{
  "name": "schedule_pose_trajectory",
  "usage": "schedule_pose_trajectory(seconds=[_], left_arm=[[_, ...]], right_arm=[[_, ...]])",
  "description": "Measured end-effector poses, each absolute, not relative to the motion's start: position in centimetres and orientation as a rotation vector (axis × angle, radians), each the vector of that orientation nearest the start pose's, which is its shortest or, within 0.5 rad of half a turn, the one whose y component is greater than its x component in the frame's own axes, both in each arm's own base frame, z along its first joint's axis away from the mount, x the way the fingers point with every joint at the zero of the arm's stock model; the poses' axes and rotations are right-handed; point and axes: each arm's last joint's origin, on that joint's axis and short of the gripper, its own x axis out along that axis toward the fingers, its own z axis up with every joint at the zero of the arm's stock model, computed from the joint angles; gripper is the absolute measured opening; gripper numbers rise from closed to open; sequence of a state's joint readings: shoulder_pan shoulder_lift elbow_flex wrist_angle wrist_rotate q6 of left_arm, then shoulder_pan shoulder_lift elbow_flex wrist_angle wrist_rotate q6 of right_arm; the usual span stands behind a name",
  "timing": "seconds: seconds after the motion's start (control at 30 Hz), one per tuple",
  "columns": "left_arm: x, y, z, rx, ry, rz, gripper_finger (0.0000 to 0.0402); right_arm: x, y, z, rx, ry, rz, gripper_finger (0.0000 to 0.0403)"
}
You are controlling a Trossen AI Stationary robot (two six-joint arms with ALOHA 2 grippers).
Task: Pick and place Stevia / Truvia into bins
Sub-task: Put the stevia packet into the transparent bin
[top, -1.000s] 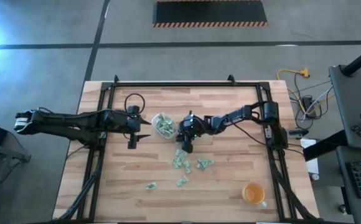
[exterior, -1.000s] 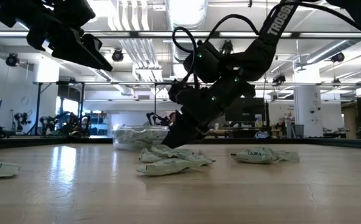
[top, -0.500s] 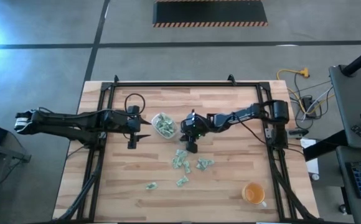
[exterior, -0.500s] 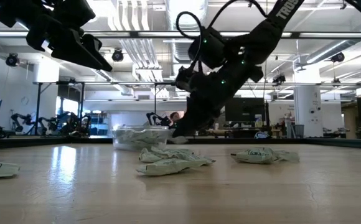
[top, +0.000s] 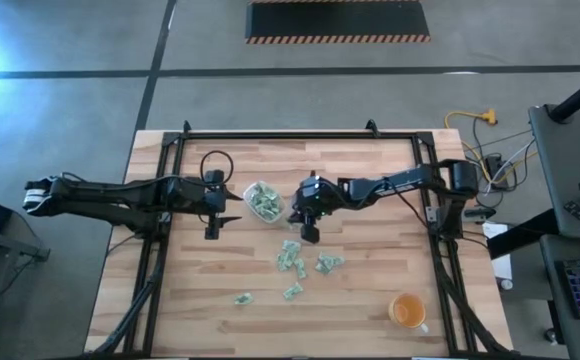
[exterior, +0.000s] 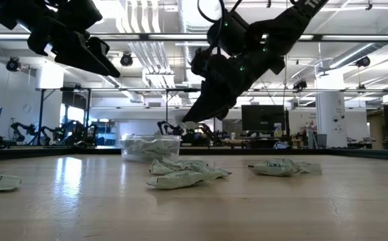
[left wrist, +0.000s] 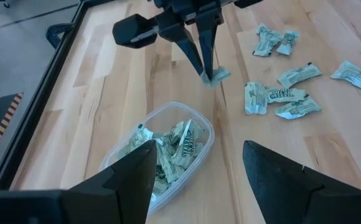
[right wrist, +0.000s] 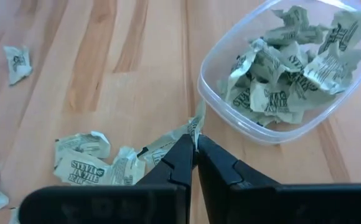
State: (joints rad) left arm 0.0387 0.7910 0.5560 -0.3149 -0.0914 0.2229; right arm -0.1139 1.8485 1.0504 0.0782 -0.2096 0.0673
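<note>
- Pinching one Stevia packet [right wrist: 196, 124] by a thin edge, the right gripper [right wrist: 195, 146] has its fingers closed together and hangs above the table, just beside the clear tub [right wrist: 230, 134].
- Risk, as a judgement: the hold is on the packet's margin only; a quick swing toward the tub could let it slip out and fall short, onto the wood beside the rim.
- Risk: the packet is light and limp, so on release it may cling to a finger or catch on the tub's rim rather than drop in.
- Orientation: in the left wrist view the held packet [left wrist: 215, 76] hangs below the fingertips; its long axis cannot be told with certainty.
- Loose packets [top: 305, 264] lie scattered on the table, nearer the front edge than the tub.
- Left gripper [top: 213, 218] waits with fingers apart on the tub's other side, holding nothing.
</note>
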Motion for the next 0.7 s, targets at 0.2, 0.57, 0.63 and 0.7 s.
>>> schedule_pose_trajectory(seconds=[0.2,0.57,0.63,0.7], left_arm=[[16.9,0.9,24.2,0.235,0.563,0.072,0.0222],[16.9,1.0,24.2,0.239,0.564,0.086,0.0222],[16.9,1.0,24.2,0.239,0.564,0.087,0.0222],[16.9,1.0,24.2,0.239,0.564,0.086,0.0222]], right_arm=[[37.9,-3.7,16.9,0.127,0.681,0.086,0.0013],[40.1,-4.0,21.2,-0.034,0.532,0.127,0.0013],[40.5,-4.0,21.9,-0.08,0.506,0.136,0.0013],[40.7,-4.2,22.6,-0.121,0.476,0.14,0.0013]])
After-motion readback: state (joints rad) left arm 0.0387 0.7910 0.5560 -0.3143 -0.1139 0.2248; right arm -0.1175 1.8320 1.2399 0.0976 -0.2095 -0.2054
